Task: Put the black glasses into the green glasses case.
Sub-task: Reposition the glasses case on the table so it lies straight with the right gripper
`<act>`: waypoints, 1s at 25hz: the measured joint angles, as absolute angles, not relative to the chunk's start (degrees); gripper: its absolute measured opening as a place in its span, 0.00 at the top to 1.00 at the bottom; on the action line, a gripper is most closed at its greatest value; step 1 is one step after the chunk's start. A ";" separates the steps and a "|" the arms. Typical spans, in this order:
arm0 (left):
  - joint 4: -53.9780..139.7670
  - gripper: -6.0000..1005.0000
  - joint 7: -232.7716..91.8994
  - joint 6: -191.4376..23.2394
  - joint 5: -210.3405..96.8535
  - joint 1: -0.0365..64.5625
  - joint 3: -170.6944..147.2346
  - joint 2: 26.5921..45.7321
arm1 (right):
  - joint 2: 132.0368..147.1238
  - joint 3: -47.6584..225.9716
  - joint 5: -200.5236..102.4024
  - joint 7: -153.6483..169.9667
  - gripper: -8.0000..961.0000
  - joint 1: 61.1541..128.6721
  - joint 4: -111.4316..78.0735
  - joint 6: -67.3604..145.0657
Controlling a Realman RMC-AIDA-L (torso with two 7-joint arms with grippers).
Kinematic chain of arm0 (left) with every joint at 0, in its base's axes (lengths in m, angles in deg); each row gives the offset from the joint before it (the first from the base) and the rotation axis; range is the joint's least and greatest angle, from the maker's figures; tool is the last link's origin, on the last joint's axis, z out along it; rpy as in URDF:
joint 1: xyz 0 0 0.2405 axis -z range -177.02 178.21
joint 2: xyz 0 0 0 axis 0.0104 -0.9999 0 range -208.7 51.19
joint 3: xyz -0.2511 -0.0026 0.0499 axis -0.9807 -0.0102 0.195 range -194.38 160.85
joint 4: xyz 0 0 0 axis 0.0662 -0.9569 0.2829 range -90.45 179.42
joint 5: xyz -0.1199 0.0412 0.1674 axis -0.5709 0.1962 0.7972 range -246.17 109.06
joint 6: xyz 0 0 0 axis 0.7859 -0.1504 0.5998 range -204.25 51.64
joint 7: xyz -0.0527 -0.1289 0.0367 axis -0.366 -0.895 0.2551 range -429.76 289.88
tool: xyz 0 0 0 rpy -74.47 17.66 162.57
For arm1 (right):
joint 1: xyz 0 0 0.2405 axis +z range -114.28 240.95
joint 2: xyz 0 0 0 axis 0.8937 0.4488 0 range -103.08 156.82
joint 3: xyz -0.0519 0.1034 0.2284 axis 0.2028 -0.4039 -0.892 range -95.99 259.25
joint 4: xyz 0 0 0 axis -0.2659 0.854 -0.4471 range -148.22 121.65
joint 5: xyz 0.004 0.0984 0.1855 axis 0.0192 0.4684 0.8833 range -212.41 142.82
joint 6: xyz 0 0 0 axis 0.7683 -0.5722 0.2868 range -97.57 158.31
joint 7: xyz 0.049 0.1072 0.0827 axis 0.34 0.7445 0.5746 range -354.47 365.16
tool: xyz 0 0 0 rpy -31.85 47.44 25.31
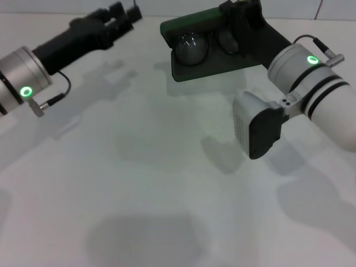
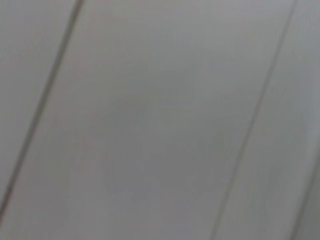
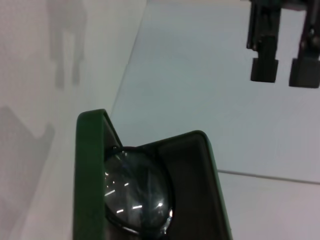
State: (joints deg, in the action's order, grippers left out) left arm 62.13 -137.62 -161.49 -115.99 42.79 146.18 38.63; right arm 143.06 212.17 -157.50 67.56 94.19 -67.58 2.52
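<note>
Head view: right pincer [image 1: 240,22] holding case with black glasses [image 1: 201,46].

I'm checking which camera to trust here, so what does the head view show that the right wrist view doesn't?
Only the head view shows both arms, with the right gripper holding the green glasses case, and both lenses of the black glasses lying in it. Only the right wrist view shows the left gripper from the front, fingers apart and hanging above the table. Both show the open case, one lens inside it, the left gripper and the white table.
</note>
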 joint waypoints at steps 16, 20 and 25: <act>62.06 0.34 -137.61 -161.46 -122.33 41.81 146.19 38.71 | 143.06 215.09 -170.09 77.49 0.93 95.45 -61.09 -11.63; 62.06 0.34 -137.61 -161.46 -122.39 41.72 146.13 38.69 | 143.06 215.18 -172.15 77.99 0.93 95.73 -60.23 -14.84; 62.07 0.34 -137.61 -161.47 -122.43 41.64 146.10 38.67 | 143.06 215.63 -174.12 78.39 0.93 96.13 -59.31 -19.61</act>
